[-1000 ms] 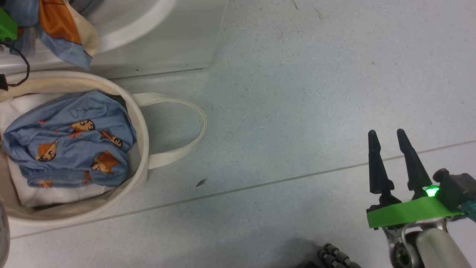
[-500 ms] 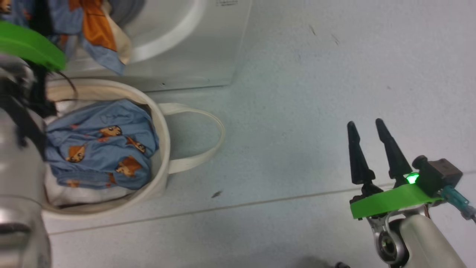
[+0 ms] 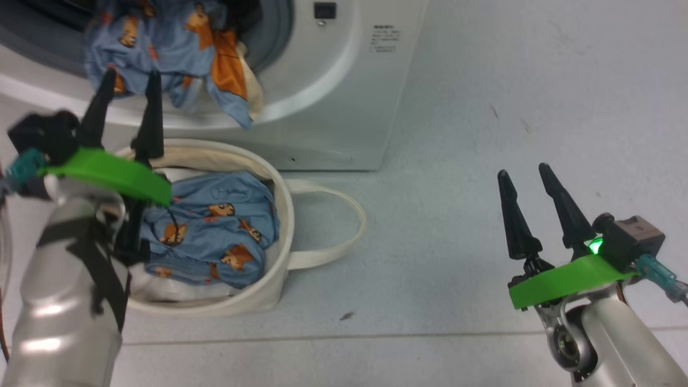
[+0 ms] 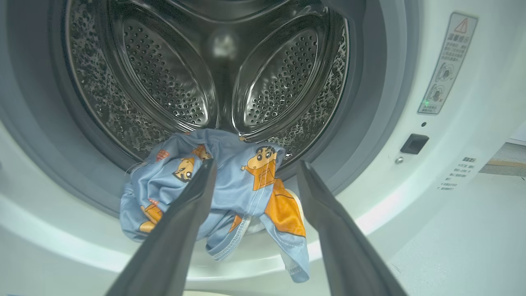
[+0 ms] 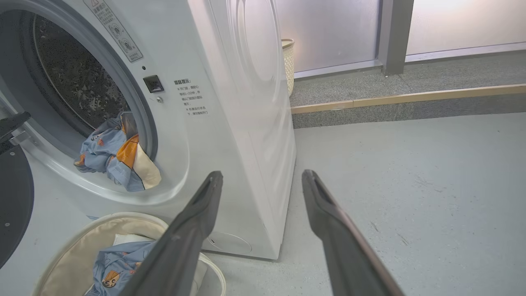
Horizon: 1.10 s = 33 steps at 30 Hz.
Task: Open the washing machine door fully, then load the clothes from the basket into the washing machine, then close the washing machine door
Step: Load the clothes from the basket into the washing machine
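Note:
The white washing machine [image 3: 344, 80] has its round mouth uncovered. The washing machine door [image 5: 12, 205] shows as a dark disc swung aside at the left edge of the right wrist view. One light blue piece of the clothes [image 3: 177, 59] hangs over the drum's lip [image 4: 246, 185] [image 5: 115, 156]. Another piece [image 3: 215, 231] lies in the cream basket [image 3: 283, 236] [image 5: 61, 246] on the floor in front. My left gripper [image 3: 131, 80] [image 4: 257, 164] is open, fingers just short of the hanging piece. My right gripper [image 3: 524, 172] [image 5: 263, 174] is open and empty above the floor, right of the washer.
A white padded cloth [image 3: 161, 290] lines the basket's bottom. The basket's loop handle [image 3: 349, 226] sticks out over the grey floor. In the right wrist view a pale woven bin [image 5: 288, 61] stands behind the washer, and a raised step [image 5: 411, 98] runs along the far wall.
The head view has tilted up, bringing the washer's mouth into view. My left arm has come into it, raised before the hanging garment. The right gripper stays open.

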### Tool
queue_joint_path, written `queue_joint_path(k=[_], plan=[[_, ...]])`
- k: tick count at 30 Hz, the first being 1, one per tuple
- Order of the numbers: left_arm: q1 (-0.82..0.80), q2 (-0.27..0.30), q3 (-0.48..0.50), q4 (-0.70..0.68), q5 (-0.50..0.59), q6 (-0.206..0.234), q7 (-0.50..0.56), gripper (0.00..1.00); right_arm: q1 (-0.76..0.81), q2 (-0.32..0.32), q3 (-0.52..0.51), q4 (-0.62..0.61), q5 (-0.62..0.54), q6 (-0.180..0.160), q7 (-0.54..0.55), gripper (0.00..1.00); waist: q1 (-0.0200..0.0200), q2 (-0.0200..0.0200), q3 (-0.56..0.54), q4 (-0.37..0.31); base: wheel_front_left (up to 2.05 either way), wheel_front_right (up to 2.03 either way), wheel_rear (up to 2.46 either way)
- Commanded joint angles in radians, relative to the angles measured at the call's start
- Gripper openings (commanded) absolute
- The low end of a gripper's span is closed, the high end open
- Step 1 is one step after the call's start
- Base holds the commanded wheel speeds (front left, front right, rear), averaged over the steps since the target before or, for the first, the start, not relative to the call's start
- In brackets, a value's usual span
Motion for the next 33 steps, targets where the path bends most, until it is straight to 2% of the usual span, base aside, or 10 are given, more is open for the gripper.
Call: queue_joint_path(k=[1, 8, 24, 33], plan=[[0.026, 0.042, 0.016, -0.046, -0.009, -0.006, -0.006, 1.00, -0.005, -0.020, 0.023, -0.029, 0.003, 0.001, -0.012, 1.00, 0.0002, 0.0000, -0.037, 0.030, 0.00, 0.00, 0.00], [0.163, 0.015, 0.046, -0.111, -0.050, -0.006, -0.006, 1.00, -0.012, -0.039, 0.054, -0.029, 0.010, 0.001, -0.012, 1.00, 0.0002, 0.0000, -0.108, 0.069, 0.00, 0.00, 0.00], [0.465, -0.044, 0.080, -0.273, 0.005, -0.006, -0.006, 1.00, 0.012, -0.070, 0.060, -0.014, 0.043, 0.001, -0.012, 1.00, 0.0002, 0.0000, -0.253, 0.115, 0.00, 0.00, 0.00], [0.535, -0.062, 0.091, -0.309, 0.008, -0.006, -0.006, 1.00, 0.055, -0.072, 0.071, -0.015, 0.054, 0.001, -0.012, 1.00, 0.0002, 0.0000, -0.271, 0.116, 0.00, 0.00, 0.00]])
